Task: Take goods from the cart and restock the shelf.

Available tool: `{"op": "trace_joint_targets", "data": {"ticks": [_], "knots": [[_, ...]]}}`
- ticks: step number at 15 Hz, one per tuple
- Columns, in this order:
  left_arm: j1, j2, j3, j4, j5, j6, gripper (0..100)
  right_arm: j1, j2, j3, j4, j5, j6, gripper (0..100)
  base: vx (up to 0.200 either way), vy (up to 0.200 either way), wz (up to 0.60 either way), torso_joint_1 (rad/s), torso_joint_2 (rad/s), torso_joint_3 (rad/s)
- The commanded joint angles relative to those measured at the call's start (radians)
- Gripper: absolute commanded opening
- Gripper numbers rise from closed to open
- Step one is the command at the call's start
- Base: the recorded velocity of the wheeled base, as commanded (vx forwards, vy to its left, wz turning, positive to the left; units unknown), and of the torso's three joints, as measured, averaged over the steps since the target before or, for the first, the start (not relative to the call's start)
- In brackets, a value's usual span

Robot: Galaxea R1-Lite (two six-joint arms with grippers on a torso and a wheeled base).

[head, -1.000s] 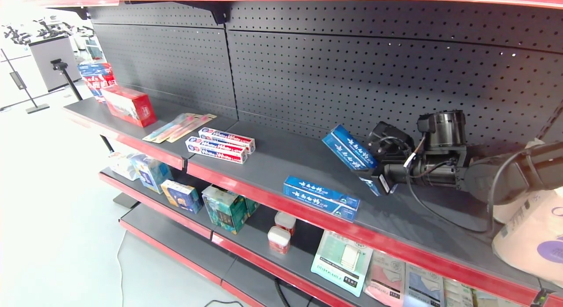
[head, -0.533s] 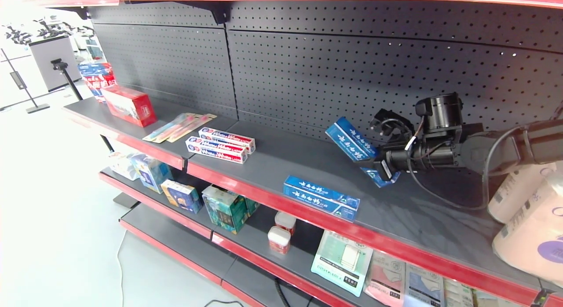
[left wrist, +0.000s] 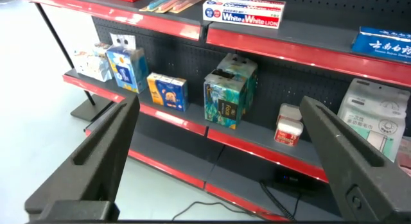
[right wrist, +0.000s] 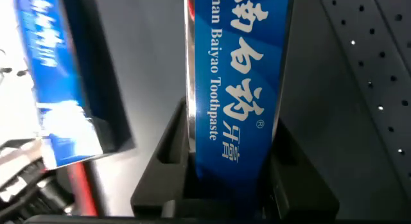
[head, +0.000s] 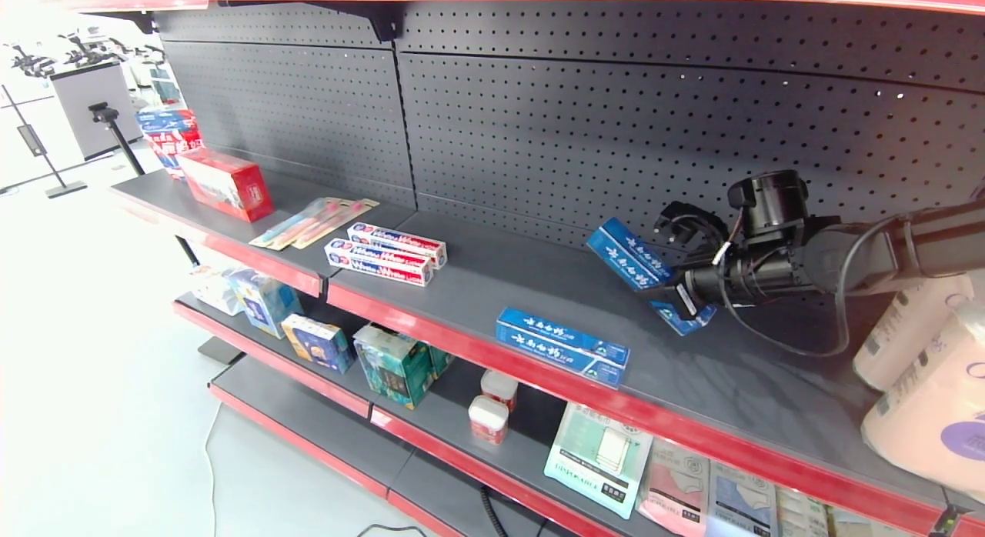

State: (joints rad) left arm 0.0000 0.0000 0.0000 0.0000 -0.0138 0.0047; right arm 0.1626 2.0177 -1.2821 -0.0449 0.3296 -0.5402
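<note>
- The right gripper is clamped on one end of a blue toothpaste box, and from its wrist the jaws are seen pinching both sides of the carton
- That box hangs tilted over the shelf, its free end sticking up and away from the gripper and its gripped end low, close to the board; I can't tell if it touches
- The left gripper points level at the shelves from in front, fingers spread wide, nothing between them
- Progress: a matching blue box already lies at the front lip, just ahead of the right gripper; the held one is not yet set down, so placing and letting go remain
- Against a second ago, the right gripper and its box have lifted, then swung deeper in toward the pegboard and eased down; the lying box hasn't budged
</note>
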Motion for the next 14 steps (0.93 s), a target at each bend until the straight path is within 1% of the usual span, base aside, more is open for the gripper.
{"op": "trace_joint_targets", "data": {"ticks": [1, 2, 4, 9, 10, 14], "knots": [[0.000, 0.000, 0.000, 0.000, 0.000, 0.000, 100, 0.002, 0.023, 0.000, 0.000, -0.001, -0.020, 0, 0.000, 0.000, 0.00, 0.000, 0.00, 0.000], [0.000, 0.000, 0.000, 0.000, 0.000, 0.000, 100, 0.003, 0.027, 0.003, 0.002, -0.001, -0.038, 0, 0.000, 0.000, 0.00, 0.000, 0.00, 0.000], [0.000, 0.000, 0.000, 0.000, -0.002, 0.000, 100, 0.005, 0.046, 0.001, 0.007, 0.005, -0.136, 0, 0.000, 0.000, 0.00, 0.000, 0.00, 0.000], [0.000, 0.000, 0.000, 0.000, 0.000, 0.000, 100, 0.012, 0.076, -0.002, 0.007, 0.017, -0.259, 0, 0.000, 0.000, 0.00, 0.000, 0.00, 0.000], [0.000, 0.000, 0.000, 0.000, 0.000, 0.000, 100, 0.017, 0.084, -0.006, 0.007, 0.016, -0.308, 0, 0.000, 0.000, 0.00, 0.000, 0.00, 0.000], [0.000, 0.000, 0.000, 0.000, 0.000, 0.000, 100, 0.043, 0.101, -0.054, 0.007, 0.003, -0.322, 0, 0.000, 0.000, 0.00, 0.000, 0.00, 0.000]]}}
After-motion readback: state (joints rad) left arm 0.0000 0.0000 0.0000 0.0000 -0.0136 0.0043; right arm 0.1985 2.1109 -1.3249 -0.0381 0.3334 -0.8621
